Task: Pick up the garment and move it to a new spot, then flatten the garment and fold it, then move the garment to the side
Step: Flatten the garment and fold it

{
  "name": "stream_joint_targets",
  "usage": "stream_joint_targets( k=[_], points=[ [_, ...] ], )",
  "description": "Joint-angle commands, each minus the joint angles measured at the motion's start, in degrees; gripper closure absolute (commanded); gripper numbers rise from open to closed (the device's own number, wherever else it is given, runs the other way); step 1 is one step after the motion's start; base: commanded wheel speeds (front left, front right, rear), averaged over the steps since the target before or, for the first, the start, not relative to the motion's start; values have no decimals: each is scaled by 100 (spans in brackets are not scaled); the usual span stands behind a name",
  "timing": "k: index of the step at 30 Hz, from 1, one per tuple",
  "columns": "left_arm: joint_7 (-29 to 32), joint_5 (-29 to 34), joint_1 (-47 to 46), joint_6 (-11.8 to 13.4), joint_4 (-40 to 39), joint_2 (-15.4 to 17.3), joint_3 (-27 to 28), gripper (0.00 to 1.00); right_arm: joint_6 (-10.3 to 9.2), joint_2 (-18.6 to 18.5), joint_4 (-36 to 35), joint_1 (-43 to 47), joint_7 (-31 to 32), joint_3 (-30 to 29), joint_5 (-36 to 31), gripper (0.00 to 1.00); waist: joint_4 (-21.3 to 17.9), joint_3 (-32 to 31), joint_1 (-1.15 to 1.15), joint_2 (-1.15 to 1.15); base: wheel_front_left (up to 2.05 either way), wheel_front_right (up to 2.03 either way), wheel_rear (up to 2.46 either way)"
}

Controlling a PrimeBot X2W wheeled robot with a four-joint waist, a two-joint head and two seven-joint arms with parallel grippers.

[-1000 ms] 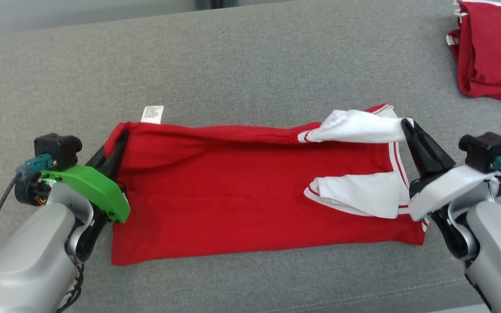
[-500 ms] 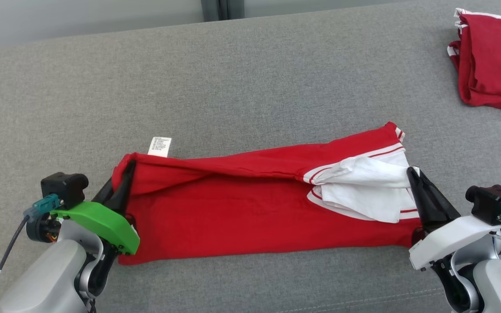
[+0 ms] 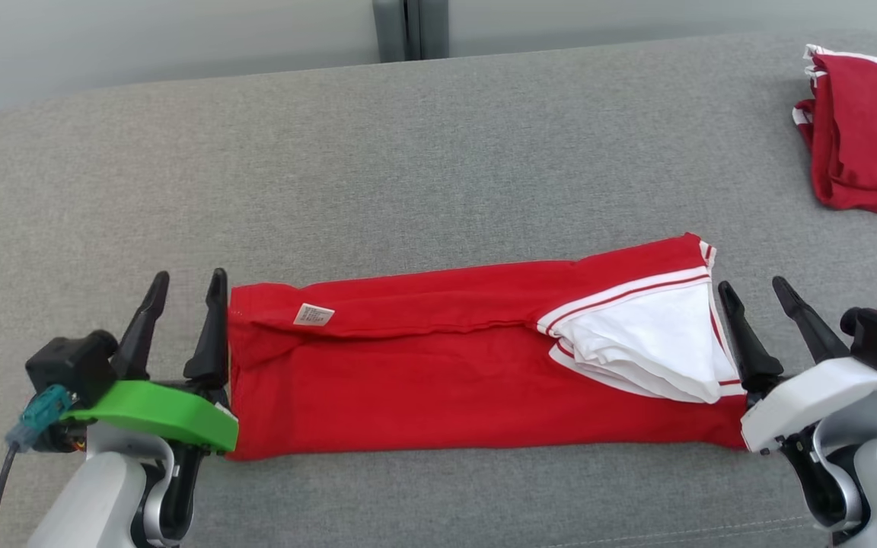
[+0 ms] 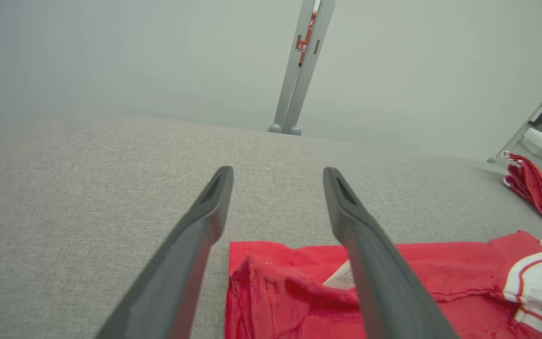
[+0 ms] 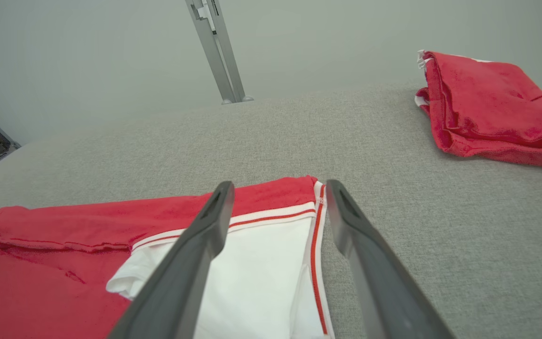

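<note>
Red fabric, a garment (image 3: pixel 438 388) folded into a long, narrow band, lies flat across the near part of a grey, cloth-covered bench (image 3: pixel 438 167). Its far long edge is a doubled fold. A small white label (image 3: pixel 314 313) sits on that fold near the left end. At the right end a white panel (image 3: pixel 648 342) with red and white striped trim lies folded on top of the red cloth.

The left tool (image 3: pixel 189 275) stands at the garment's left end, its two dark fingers spread apart and holding nothing. Its inner finger is right against the cloth's edge; whether it touches cannot be told. In the left wrist view that finger crosses above the label, while the other finger is over bare bench. A green cover (image 3: pixel 153 411) sits behind the fingers on the wrist.

The right tool (image 3: pixel 752 285) stands at the garment's right end, its fingers also spread apart and empty. In the right wrist view one finger crosses above the white panel and the other is over bare bench just beside the striped edge. A white cover (image 3: pixel 811 396) sits on this wrist.

A second red garment (image 3: pixel 869 137), loosely folded with white trim, lies well apart at the bench's far right corner. Beyond the bench a grey post (image 3: pixel 406 27) rises against a pale wall.
</note>
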Motion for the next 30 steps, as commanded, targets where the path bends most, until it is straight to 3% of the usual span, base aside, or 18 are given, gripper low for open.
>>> stream_joint_targets(
  k=[1, 14, 23, 24, 25, 26, 30],
  points=[
    [-19, 198, 170, 30, -60, -60, 165, 0, -1, -25, 127, -126, 52, -28, -67, 0, 48, 1, 0, 0, 0, 0, 0],
    [-19, 1809, 821, -286, -330, -873, 1659, 0, -1, -1, 1830, -760, 303, 124, -300, 0, 277, 123, 0, 0, 0, 0, 0],
    [-20, 2319, 1037, -618, -304, -1341, 2290, 0, -1, 41, 2825, -1006, 350, 424, -88, 0, 328, 110, 0, 0, 0, 0, 0],
    [-19, 2384, 1044, -644, -297, -1373, 2333, 0, -1, 54, 2905, -1030, 387, 466, -37, 7, 331, 106, 0, 0, 0, 0, 0],
    [-20, 2445, 1047, -670, -292, -1399, 2368, 0, -1, 57, 2969, -1047, 431, 543, 4, 50, 335, 102, 0, 0, 0, 0, 0],
    [-19, 2526, 1048, -696, -284, -1430, 2408, 0, 1, 67, 3010, -1062, 440, 640, 97, 100, 340, 95, 0, 0, 0, 0, 0],
    [-20, 2685, 1073, -779, -265, -1548, 2578, 0, -2, -22, 3118, -1168, 342, 777, 355, 100, 327, 50, 0, 0, 0, 0, 0]
  ],
)
